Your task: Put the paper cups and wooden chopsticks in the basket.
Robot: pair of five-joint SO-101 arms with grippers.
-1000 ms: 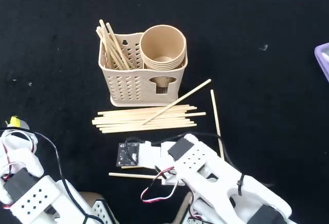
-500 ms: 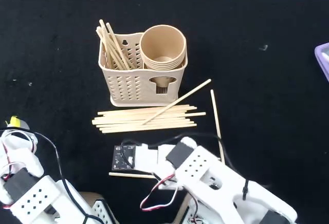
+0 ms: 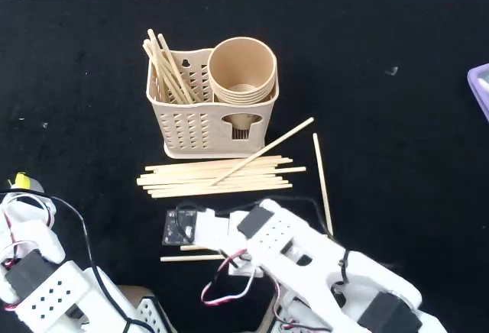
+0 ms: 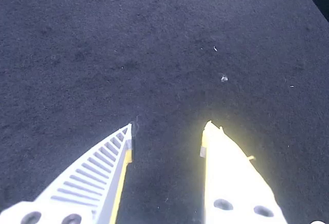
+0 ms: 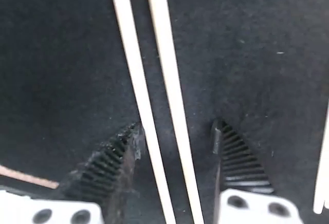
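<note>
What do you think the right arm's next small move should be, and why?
Probably close the right gripper: two wooden chopsticks lie between its open fingers, so shutting them should pinch both.

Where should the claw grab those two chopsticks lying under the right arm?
Across their thin shafts, from straight above. The two chopsticks lie flat and side by side on the table, both between the right claw's open fingers, so closing across them should pinch both.
</note>
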